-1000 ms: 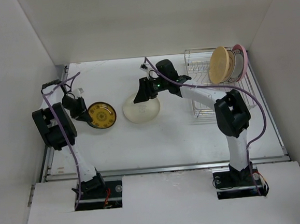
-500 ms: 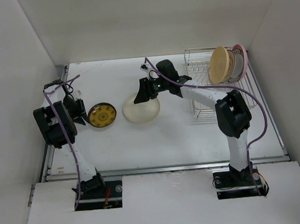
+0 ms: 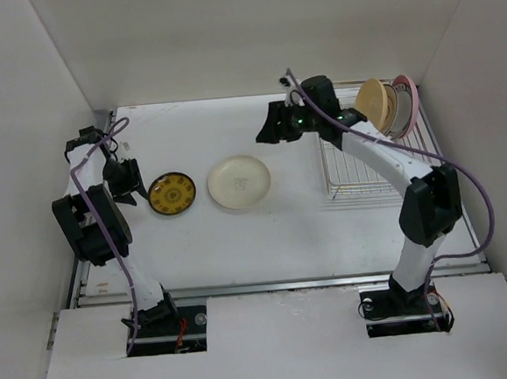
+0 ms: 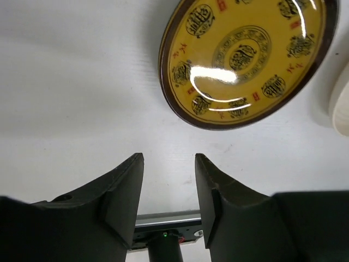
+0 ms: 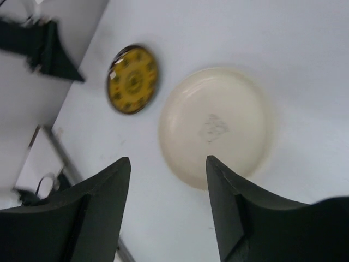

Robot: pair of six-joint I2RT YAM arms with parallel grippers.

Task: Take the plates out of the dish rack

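Dish rack (image 3: 370,158) at 2 o'clock on the table (image 3: 284,240) holds three upright: tan plate (image 3: 371,108) in front, what looks like a white dark-rimmed plate (image 3: 393,113) behind it and pink plate (image 3: 408,96) at the back. All three are packed at the rack's 12 o'clock end, and the near slots show bare wire. Two more lie flat on the table: cream plate (image 3: 240,183) near centre, yellow-and-black plate (image 3: 171,194) at its 9 o'clock, close but apart. Right gripper (image 5: 168,161) hangs in the air at 9 o'clock of the tan plate, jaws spread with nothing between them, and its camera looks down on both flat plates. Left gripper (image 4: 169,159) sits just at 9 o'clock of the yellow-and-black plate, jaws apart and empty, clear of the rim. Handling guess: rigid, glazed, slick, chip-prone if ceramic — moderate weight for a two-finger pinch. Best hold is the top rim of the front plate, one finger on each face. Lift straight up out of the slot wires before swinging over. Tan one goes first by my read — the ones behind look too tight together to get a finger between. Risk: plate pivots in the pinch or drags its neighbour.
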